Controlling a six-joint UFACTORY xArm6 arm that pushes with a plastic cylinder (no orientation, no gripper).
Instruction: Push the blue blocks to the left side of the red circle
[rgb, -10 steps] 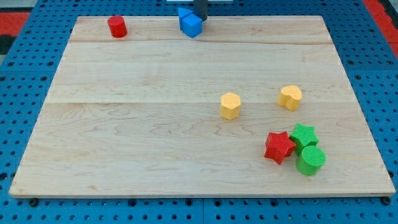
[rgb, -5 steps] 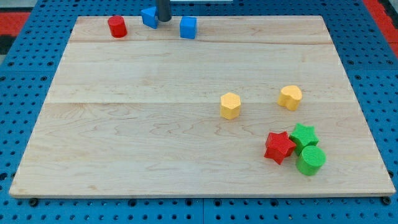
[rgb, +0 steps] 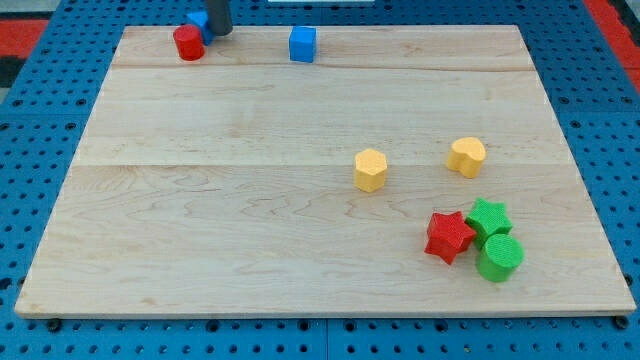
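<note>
Pale wooden board (rgb: 300, 200) lay on blue pegboard. Near its top-left edge stood the red cylinder (rgb: 188, 43), with one blue block (rgb: 199, 20), shape unclear, touching its upper right, half hidden by the rod. My tip (rgb: 219, 32) sat just right of both, holding nothing. A second, blue cube (rgb: 302, 44) stood well apart to the right. Two yellow, two green and a red star lay lower right.

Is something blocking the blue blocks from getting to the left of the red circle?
Yes: the red circle itself. One blue block, beside my tip, sits at its upper right. The blue cube is farther right, with my tip between.
</note>
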